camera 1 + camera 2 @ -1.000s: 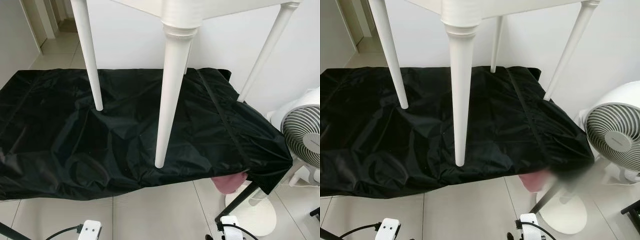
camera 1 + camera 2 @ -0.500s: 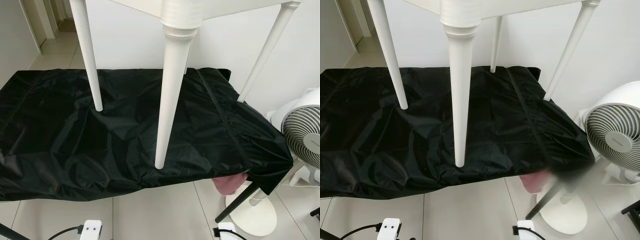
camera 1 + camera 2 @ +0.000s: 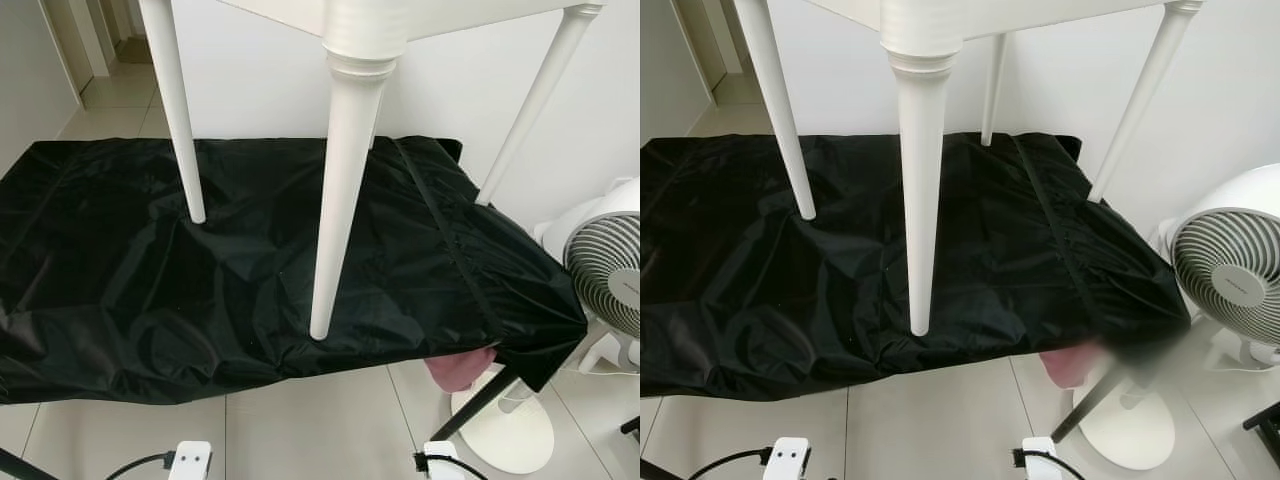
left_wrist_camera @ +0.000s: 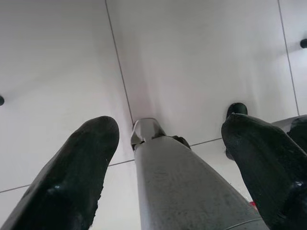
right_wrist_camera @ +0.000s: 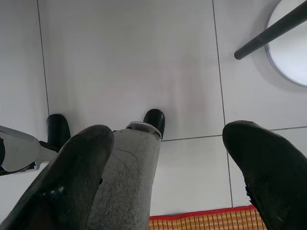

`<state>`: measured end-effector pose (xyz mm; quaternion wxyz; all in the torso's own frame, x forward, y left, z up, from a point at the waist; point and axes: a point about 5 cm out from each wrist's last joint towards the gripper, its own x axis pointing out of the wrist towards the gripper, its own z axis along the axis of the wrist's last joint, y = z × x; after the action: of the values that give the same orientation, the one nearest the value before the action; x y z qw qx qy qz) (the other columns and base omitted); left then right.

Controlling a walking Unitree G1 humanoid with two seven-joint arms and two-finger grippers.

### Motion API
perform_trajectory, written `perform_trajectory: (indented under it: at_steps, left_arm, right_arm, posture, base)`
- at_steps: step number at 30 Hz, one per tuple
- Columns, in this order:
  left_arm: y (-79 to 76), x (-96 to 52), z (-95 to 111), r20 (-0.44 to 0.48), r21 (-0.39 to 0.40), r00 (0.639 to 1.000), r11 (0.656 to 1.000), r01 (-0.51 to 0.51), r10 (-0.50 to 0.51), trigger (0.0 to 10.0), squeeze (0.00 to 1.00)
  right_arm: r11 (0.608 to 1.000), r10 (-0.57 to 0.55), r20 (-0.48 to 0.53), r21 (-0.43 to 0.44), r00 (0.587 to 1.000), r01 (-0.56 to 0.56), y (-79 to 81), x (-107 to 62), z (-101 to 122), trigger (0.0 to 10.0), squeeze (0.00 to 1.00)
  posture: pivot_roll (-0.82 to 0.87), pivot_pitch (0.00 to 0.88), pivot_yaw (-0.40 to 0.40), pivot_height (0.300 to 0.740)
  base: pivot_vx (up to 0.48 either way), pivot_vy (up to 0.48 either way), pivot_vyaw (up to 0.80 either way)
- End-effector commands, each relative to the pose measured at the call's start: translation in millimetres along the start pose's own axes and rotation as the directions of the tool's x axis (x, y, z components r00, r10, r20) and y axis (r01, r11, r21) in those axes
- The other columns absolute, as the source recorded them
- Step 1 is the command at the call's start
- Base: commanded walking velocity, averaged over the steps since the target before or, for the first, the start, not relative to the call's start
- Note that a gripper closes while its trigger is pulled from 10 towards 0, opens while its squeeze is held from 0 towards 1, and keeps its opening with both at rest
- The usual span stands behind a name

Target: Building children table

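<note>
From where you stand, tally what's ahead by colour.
White: 5 — four table legs (near, left, back, right) and one fan.
Black: 1 — cover sheet.
Pink: 1 — cloth under the sheet's corner.
Total: 7.

Right gripper fingers spread wide above tiled floor; fan base beyond.

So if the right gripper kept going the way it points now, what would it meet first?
Probably the pale tiled floor: the open right gripper points down at it. A grey robot leg stands close beside that line; depth is unclear.
</note>
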<state>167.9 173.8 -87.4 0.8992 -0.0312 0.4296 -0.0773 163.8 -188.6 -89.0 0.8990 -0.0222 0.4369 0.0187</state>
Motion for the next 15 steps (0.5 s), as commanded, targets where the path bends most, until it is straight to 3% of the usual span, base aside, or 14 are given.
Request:
perform_trajectory:
  at_steps: [1,15]
  left_arm:
    - [1.4,-0.2,-3.1,-0.022,-0.009,0.999,0.999,-0.034,0.034,10.0,0.0]
    - [1.1,0.1,-3.6,-0.026,-0.023,0.999,0.999,-0.048,0.047,10.0,0.0]
  right_arm:
    - [1.0,-0.003,-0.026,0.003,1.0,0.003,-1.9,-0.7,-4.0,10.0,0.0]
    - [1.0,-0.006,-0.032,0.009,0.999,0.006,-3.0,-0.6,-4.0,10.0,0.0]
  posture:
    - [0.02,0.0,-0.012,0.74]
    - [0.04,0.0,-0.024,0.74]
  base:
    - [0.0,0.0,0.0]
    - [0.0,0.0,0.0]
